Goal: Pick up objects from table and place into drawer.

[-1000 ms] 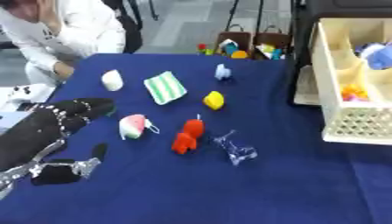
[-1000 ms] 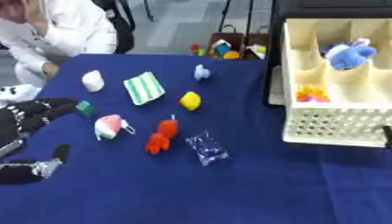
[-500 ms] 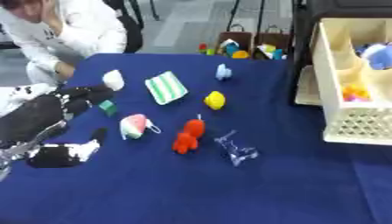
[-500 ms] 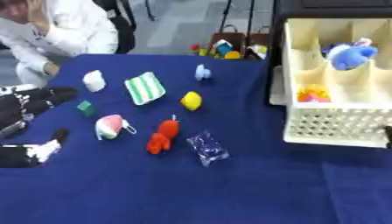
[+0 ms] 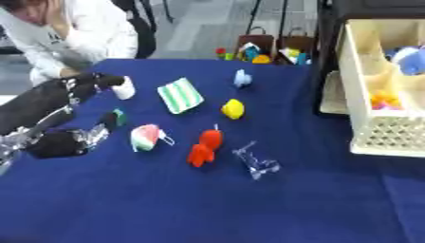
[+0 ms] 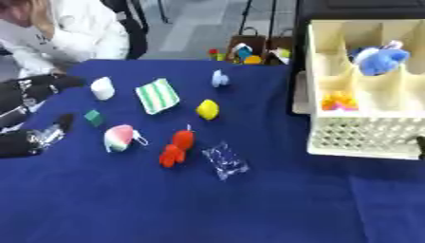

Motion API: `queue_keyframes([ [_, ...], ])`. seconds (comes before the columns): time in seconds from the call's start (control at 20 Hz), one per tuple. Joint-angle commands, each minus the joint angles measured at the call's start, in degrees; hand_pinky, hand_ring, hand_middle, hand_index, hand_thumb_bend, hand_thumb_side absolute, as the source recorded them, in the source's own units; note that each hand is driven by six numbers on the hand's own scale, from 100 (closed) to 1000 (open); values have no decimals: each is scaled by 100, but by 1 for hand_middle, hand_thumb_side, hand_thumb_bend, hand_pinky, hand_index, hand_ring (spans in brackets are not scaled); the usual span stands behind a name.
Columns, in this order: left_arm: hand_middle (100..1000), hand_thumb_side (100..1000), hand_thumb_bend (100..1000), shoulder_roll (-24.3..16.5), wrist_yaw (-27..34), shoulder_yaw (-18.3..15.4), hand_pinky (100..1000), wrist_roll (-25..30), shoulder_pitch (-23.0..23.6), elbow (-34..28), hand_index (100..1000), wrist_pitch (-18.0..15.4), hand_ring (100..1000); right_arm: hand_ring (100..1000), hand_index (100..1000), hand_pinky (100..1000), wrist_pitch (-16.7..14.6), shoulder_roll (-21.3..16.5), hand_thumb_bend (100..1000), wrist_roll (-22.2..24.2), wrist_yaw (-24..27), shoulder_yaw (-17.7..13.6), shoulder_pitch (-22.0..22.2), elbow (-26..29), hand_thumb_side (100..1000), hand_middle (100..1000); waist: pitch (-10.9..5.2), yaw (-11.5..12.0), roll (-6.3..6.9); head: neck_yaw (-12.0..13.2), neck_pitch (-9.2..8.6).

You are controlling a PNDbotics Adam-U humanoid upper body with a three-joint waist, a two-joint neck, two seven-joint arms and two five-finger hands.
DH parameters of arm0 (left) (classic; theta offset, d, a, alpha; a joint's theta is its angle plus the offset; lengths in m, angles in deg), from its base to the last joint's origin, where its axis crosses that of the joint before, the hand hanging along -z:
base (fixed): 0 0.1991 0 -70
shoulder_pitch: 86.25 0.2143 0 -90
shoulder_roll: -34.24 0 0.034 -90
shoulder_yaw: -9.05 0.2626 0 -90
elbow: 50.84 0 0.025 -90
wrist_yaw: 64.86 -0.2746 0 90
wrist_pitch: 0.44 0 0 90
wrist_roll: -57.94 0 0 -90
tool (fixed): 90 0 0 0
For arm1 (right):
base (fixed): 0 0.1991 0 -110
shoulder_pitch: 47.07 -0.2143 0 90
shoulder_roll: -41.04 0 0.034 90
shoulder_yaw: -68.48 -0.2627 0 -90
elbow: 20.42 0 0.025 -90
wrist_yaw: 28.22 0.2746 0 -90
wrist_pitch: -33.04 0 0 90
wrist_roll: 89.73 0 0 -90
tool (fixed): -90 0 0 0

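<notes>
Several small objects are lying on the blue tablecloth (image 5: 166,199). Near the small white cylinder (image 5: 124,88), the left hand (image 5: 70,90) is being held with relaxed, empty fingers; the cylinder should be enclosed from both sides before lifting toward the cream drawer organiser (image 6: 365,128).

Left hand (image 5: 62,90): matte black shell, with black fingers (image 5: 106,79). The thumb (image 5: 70,141) is thick and black. Silver metal joints show along it.

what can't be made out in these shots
- Left hand: blurred and dark in both views, though its fingers can be seen to be open.
- Right hand: in neither view.
- Drawer organizer: cut off by the right edge in the left eye view; its contents are just blue and orange-yellow blobs.
- Clear packet: contents too blurred to identify.
</notes>
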Motion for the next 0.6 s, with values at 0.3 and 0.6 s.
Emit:
queue_keyframes([
  [0.3,866,891,100,-357,-6,142,770,206,-188,-70,1000,149,880,650,765,627,-40,-122,100,7,43,8,-49,73,821,653,-68,-25,16,58,-38],
  [0.6,871,924,100,-487,122,294,778,875,-401,-70,1000,507,885,649,763,628,-38,-108,100,10,51,15,-49,73,820,651,-52,-60,21,101,-62],
])
